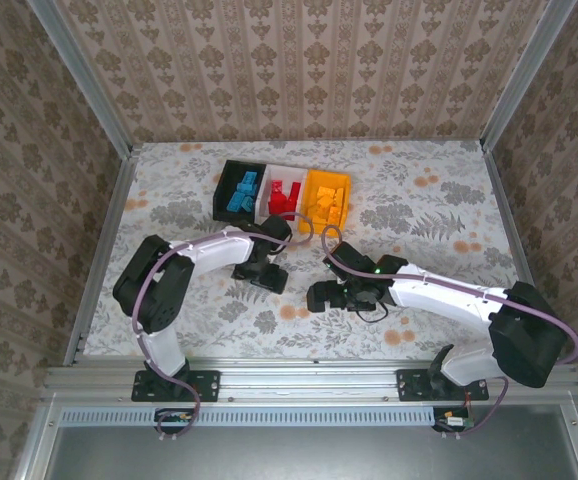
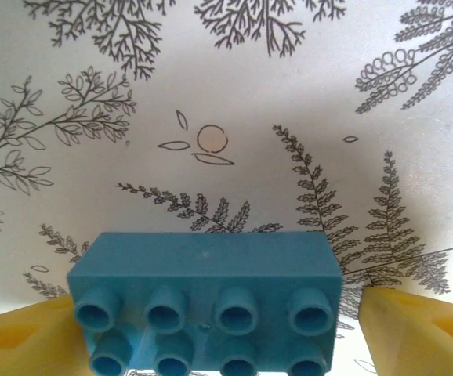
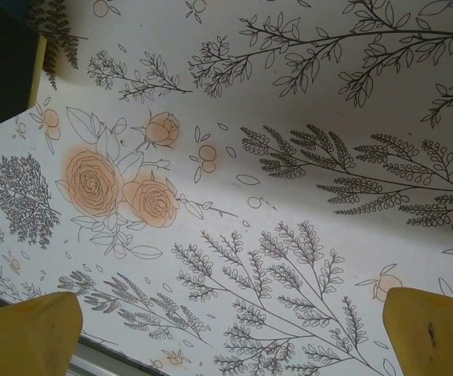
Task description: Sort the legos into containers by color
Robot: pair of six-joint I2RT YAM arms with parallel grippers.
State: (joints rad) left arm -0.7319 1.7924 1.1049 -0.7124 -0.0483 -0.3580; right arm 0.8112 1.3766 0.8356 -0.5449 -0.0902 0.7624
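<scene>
Okay, left gripper (image 2: 219,333) has its jaws apart astride the blue lego (image 2: 207,274) on the table (image 2: 226,78), right pad (image 2: 422,333) not touching. Likely light, rigid, slick plastic; pinch the flat end faces, not the studs. Beyond: black bin (image 1: 221,195) holding blue legos (image 1: 241,192), white bin (image 1: 287,168) with red legos (image 1: 287,195), orange-yellow bin (image 1: 327,173); walls to lift over. Right gripper (image 3: 226,329) wide apart, empty, nearby, not blocking.

Lab test booth, wallpapered walls (image 1: 299,70), aluminium frame (image 1: 309,384)
</scene>
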